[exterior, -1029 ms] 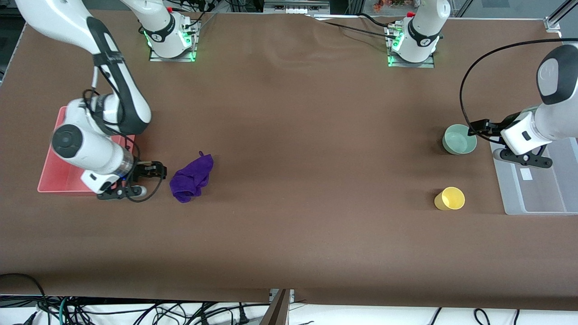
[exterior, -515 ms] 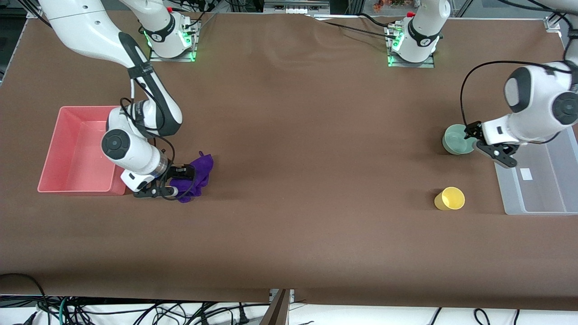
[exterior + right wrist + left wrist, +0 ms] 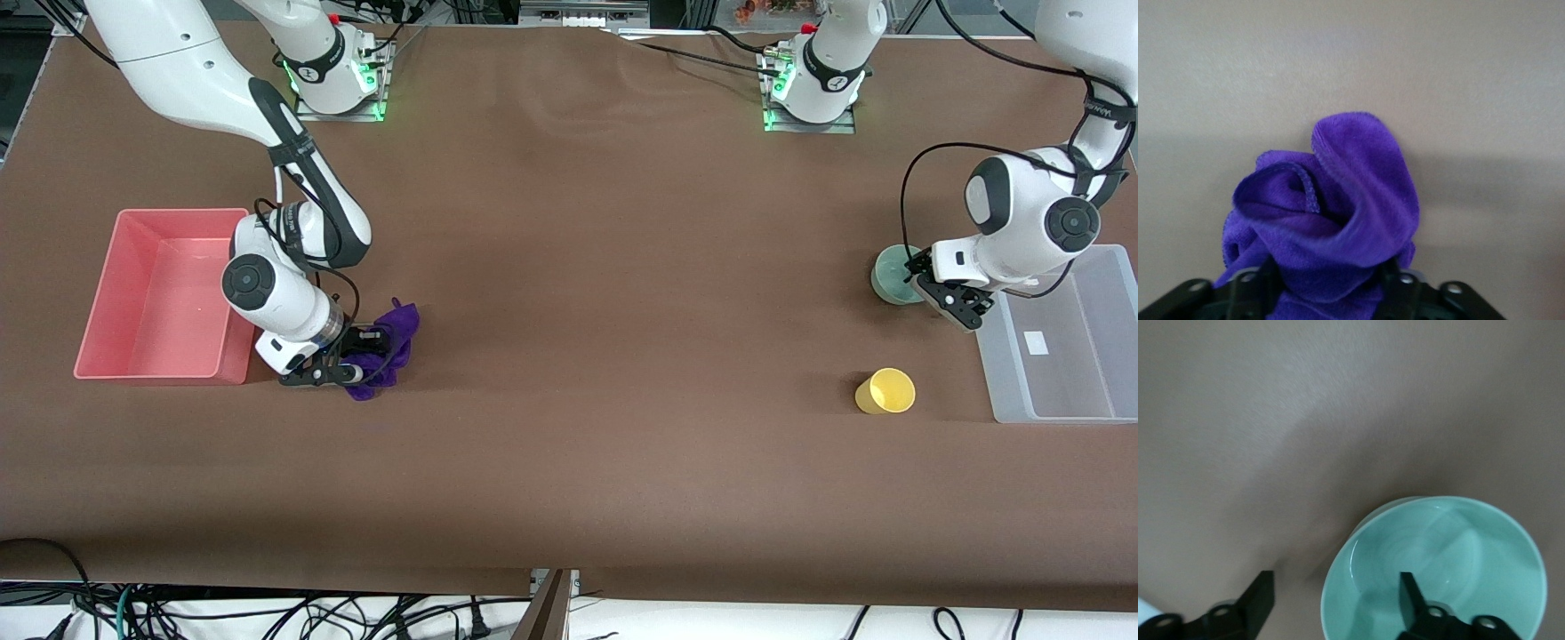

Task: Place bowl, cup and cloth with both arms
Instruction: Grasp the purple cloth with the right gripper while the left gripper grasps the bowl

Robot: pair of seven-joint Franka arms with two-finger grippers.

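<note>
Front view: right gripper [image 3: 356, 356] straddles the cloth [image 3: 389, 342], bunched, long axis running toward the bases; left gripper [image 3: 925, 289], spread, straddles the upright bowl's [image 3: 889, 277] rim.

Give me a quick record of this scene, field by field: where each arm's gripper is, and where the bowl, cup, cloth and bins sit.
left gripper: open, straddling the bowl's rim
right gripper: fingers on either side of the cloth
bowl: on table beside the clear bin
cup: upright, nearer the front camera than the bowl
cloth: bunched on table beside the red bin
</note>
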